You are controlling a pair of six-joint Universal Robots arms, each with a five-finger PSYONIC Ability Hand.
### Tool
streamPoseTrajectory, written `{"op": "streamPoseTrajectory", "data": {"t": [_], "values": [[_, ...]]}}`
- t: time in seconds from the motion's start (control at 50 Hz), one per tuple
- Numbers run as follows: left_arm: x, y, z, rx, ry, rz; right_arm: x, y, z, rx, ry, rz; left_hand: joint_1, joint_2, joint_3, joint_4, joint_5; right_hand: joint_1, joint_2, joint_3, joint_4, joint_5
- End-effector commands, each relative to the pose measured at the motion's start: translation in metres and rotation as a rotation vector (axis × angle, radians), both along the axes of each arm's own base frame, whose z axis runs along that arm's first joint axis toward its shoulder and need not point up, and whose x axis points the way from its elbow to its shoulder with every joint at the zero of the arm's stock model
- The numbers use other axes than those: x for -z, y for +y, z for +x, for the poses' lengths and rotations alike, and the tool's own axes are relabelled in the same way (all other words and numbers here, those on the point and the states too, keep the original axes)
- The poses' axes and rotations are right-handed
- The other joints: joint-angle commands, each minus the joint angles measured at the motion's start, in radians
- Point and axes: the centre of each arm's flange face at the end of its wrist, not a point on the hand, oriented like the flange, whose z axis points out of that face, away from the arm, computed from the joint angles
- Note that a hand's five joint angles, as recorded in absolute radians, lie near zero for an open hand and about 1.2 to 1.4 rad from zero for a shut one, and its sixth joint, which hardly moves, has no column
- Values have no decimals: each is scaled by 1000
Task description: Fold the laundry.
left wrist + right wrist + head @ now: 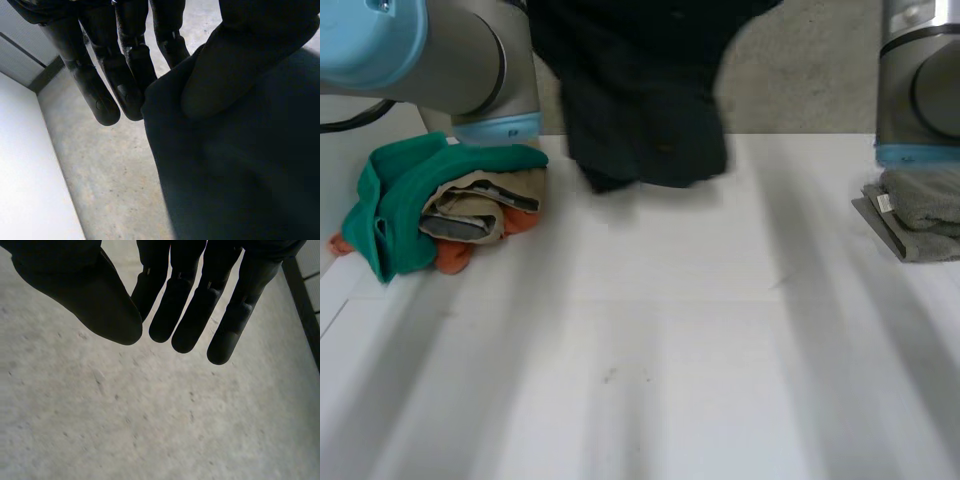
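Left hand (97,85) has the dark garment (645,110) pinched, with the thumb pressed onto the cloth near its edge against the fingers and the rest of the cloth running on past the fingertips. The garment hangs at 12 o'clock over the far edge of the table (670,330) (can't tell if the hem touches the surface). Right hand (190,315) is nearly closed, fingers straight, holding nothing, over the concrete floor (150,415). A clothes pile (440,205) of green, beige and orange lies at 9 o'clock, and a folded grey towel (920,215) at 3 o'clock.

Head camera overlooks table (670,350); wrist cameras face floor (150,415); left's dark cloth (240,175) probably shared.
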Motion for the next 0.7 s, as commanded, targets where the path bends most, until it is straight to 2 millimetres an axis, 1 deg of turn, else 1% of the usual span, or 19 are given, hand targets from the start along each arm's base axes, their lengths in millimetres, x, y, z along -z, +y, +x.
{"op": "streamPoseTrajectory", "data": {"t": [0.02, 0.06, 0.08, 0.12, 0.14, 0.18, 0.2, 0.22, 0.24, 0.28, 0.32, 0.34, 0.36, 0.42, 0.5, 0.52, 0.58, 0.66, 0.7], "values": [[80, 8, 4, 49, -121, 280, 60, -4, 11, -41, 94, 231, 236, 196, 201, 194, 234, 265, 197, 199, 194, 196], [93, 11, 7, 54, -135, 322, 84, -3, 12, -45, 122, 325, 236, 196, 201, 194, 234, 265, 197, 199, 194, 196], [109, 14, 9, 59, -155, 368, 91, -2, 12, -46, 129, 352, 236, 196, 201, 194, 234, 265, 197, 199, 194, 196], [124, 18, 11, 63, -179, 413, 103, 0, 12, -47, 143, 406, 236, 196, 201, 194, 234, 265, 197, 199, 194, 196], [134, 22, 12, 67, -196, 441, 121, 9, 14, -59, 152, 497, 236, 196, 201, 194, 234, 265, 197, 199, 194, 196], [147, 29, 15, 71, -219, 483, 135, 18, 16, -78, 143, 582, 236, 196, 201, 194, 234, 265, 197, 199, 194, 196], [151, 32, 16, 71, -227, 495, 145, 29, 18, -111, 120, 676, 236, 196, 201, 194, 234, 240, 171, 173, 169, 171], [156, 37, 19, 73, -241, 514, 147, 31, 17, -115, 114, 695, 236, 196, 201, 194, 234, 188, 119, 121, 117, 119], [158, 41, 21, 74, -246, 522, 151, 38, 13, -146, 67, 784, 236, 196, 201, 194, 234, -8, -76, -74, -79, -77], [160, 51, 26, 76, -260, 538, 151, 44, 10, -184, 18, 861, 236, 196, 201, 194, 234, -164, -233, -231, -235, -233], [158, 62, 30, 85, -267, 544, 153, 48, 9, -220, -8, 921, 236, 196, 201, 194, 234, -390, -459, -457, -461, -459], [156, 68, 31, 94, -272, 542, 154, 49, 7, -245, -17, 955, 236, 196, 201, 194, 234, -569, -637, -635, -640, -638], [153, 74, 31, 106, -276, 536, 156, 50, 4, -290, -34, 1008, 236, 196, 201, 194, 234, -870, -938, -936, -941, -939], [139, 100, 31, 164, -290, 503, 162, 50, 0, -376, -60, 1101, 236, 196, 201, 194, 234, -925, -994, -992, -996, -994], [124, 118, 33, 198, -285, 467, 181, 56, 2, -434, -152, 1212, 236, 196, 201, 194, 234, -956, -1025, -1023, -1027, -1025], [122, 122, 33, 204, -283, 461, 189, 59, 2, -447, -214, 1261, 236, 196, 201, 194, 234, -956, -1025, -1023, -1027, -1025], [111, 135, 30, 230, -276, 433, 198, 59, 3, -480, -355, 1310, 236, 196, 201, 194, 234, -956, -1025, -1023, -1027, -1025], [97, 154, 28, 268, -268, 402, 211, 61, 20, -562, -466, 1320, 236, 196, 201, 194, 234, -956, -1025, -1023, -1027, -1025], [91, 160, 28, 278, -264, 390, 218, 66, 35, -615, -481, 1315, 236, 196, 201, 194, 234, -956, -1025, -1023, -1027, -1025]]}}
